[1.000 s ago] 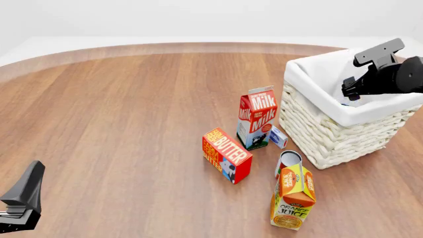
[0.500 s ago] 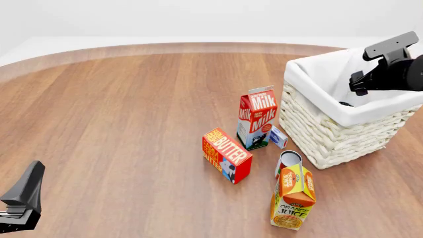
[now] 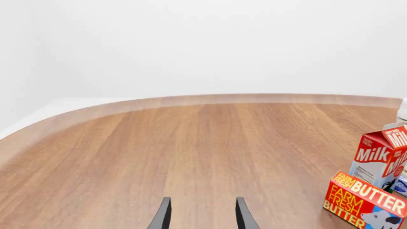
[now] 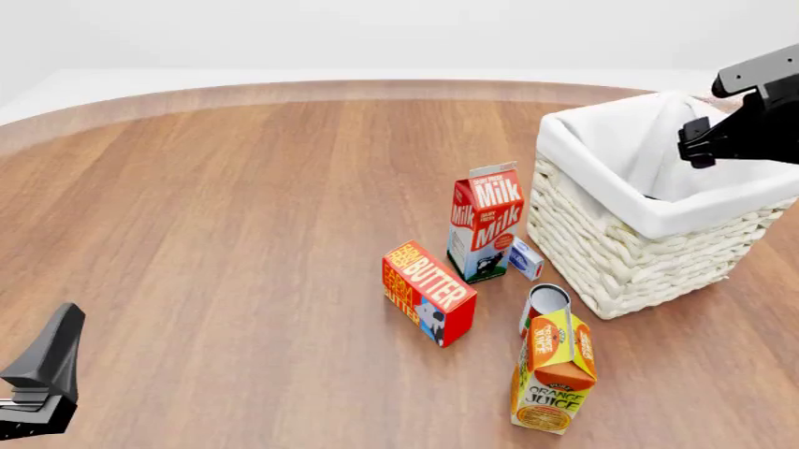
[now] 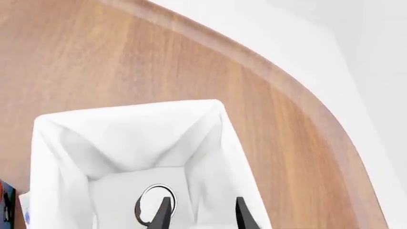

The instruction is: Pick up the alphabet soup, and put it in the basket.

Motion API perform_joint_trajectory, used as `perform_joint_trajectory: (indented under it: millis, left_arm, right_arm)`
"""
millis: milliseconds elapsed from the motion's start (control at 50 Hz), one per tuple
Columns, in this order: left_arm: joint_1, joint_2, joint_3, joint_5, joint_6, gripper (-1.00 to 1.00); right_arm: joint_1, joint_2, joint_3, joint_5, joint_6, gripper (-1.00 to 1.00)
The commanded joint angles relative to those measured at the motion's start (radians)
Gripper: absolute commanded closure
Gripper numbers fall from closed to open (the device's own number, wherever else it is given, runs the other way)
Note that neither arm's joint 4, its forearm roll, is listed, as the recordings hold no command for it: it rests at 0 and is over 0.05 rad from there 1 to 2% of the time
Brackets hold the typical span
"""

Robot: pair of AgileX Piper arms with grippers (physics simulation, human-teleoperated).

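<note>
Right gripper (image 5: 198,212) hangs empty, fingers parted, above the cream wicker basket (image 5: 51,143) — the small silvery-topped alphabet soup can (image 5: 147,205) stands upright directly below.

A wide wooden surface (image 4: 238,215) fills most of the scene, its brown grain running in long boards from near to far. Its far edge (image 4: 374,91) is rounded, curving down toward the left, with a paler wood band along the rim. Beyond that edge lies a flat white floor (image 4: 75,86), meeting a plain white wall (image 4: 374,33) with no seam details visible. The light is soft and even, casting only faint shadows on the wood.
</note>
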Motion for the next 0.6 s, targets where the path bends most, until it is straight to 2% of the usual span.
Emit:
perform_joint_trajectory:
  millis: [20, 340, 600]
  left_arm:
    - [0.000, 0.000, 0.000, 0.000, 0.000, -1.00]
    - [0.000, 0.000, 0.000, 0.000, 0.000, -1.00]
    - [0.000, 0.000, 0.000, 0.000, 0.000, -1.00]
  right_arm:
    - [0.013, -0.073, 0.036, 0.003, 0.015, -1.00]
    - [0.031, -0.160, 0.093, -0.001, 0.032, -1.00]
    - [0.042, -0.295, 0.187, -0.022, 0.096, -1.00]
